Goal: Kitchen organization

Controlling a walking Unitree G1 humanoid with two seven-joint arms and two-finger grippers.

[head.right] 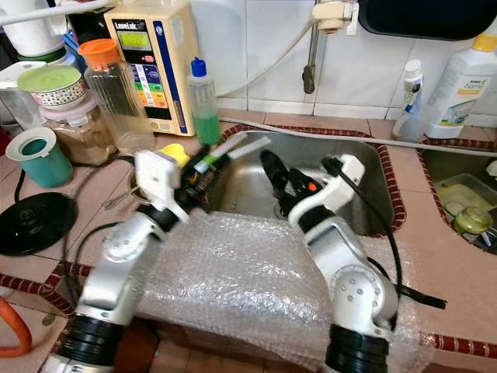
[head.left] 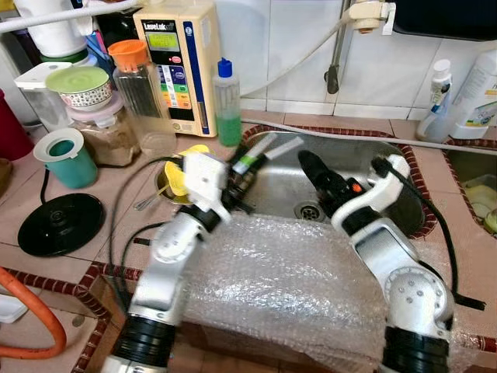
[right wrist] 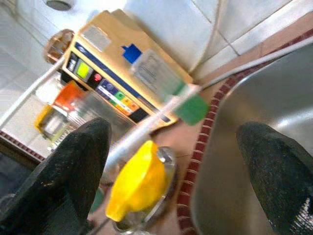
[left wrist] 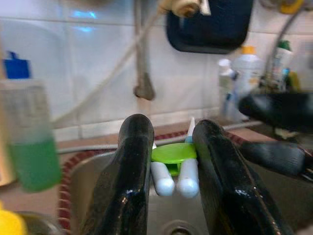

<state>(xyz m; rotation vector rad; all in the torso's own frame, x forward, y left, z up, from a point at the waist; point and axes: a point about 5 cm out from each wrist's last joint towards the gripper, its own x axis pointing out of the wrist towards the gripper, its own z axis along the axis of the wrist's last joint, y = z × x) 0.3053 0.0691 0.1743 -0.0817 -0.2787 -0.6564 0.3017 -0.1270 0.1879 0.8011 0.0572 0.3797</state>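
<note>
My left gripper (head.left: 242, 172) is over the left edge of the steel sink (head.left: 349, 141). It is shut on a white and green utensil (head.left: 262, 154) whose two white handles stick out toward the tap. In the left wrist view the black fingers (left wrist: 132, 161) clamp both handles (left wrist: 176, 174), with a green piece (left wrist: 173, 152) between them. My right gripper (head.left: 313, 169) is over the sink basin, near the drain (head.left: 309, 210) and to the right of the utensil, open and holding nothing. Its fingers (right wrist: 73, 166) stand wide apart in the right wrist view.
Bubble wrap (head.left: 287, 280) covers the counter's front edge. A yellow squeezer in a metal bowl (head.left: 177, 177) sits by the left gripper. Behind stand a green-liquid bottle (head.left: 227, 105), a water machine (head.left: 178, 62), jars (head.left: 140, 97) and a teal cup (head.left: 66, 159). White bottles (head.left: 474, 101) stand right.
</note>
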